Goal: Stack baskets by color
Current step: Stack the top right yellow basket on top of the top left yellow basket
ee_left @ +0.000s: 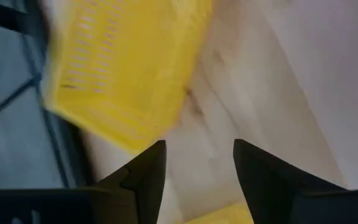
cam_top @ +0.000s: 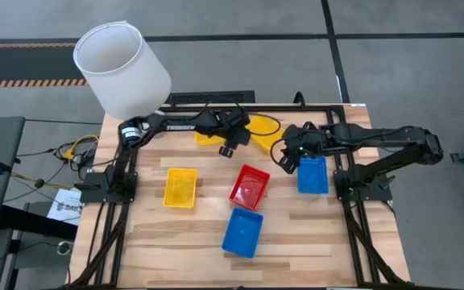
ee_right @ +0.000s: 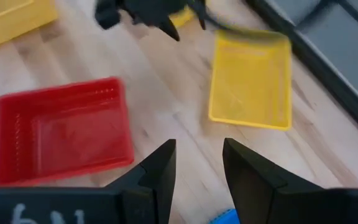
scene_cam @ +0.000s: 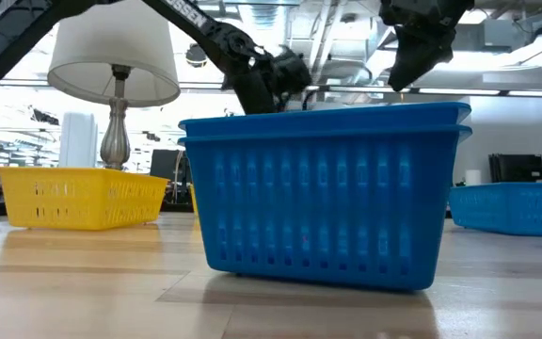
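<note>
Two yellow baskets lie at the table's far middle [cam_top: 208,134] [cam_top: 262,133], and a third [cam_top: 180,187] lies left of centre. A red basket [cam_top: 250,187] sits mid-table. Near the front, a blue basket [scene_cam: 323,188] shows two rims, one nested in the other. Another blue one [cam_top: 312,174] lies at the right. My left gripper [ee_left: 197,165] is open above the bare wood between the two far yellow baskets. A yellow edge [ee_left: 225,214] shows under the roots of its fingers. My right gripper [ee_right: 197,165] hangs open above the table, just left of the right blue basket.
A big white lampshade [cam_top: 122,68] stands at the far left corner. Dark frame rails [cam_top: 349,201] run along both sides of the table. There is bare wood along the near edge and between the left yellow and red baskets.
</note>
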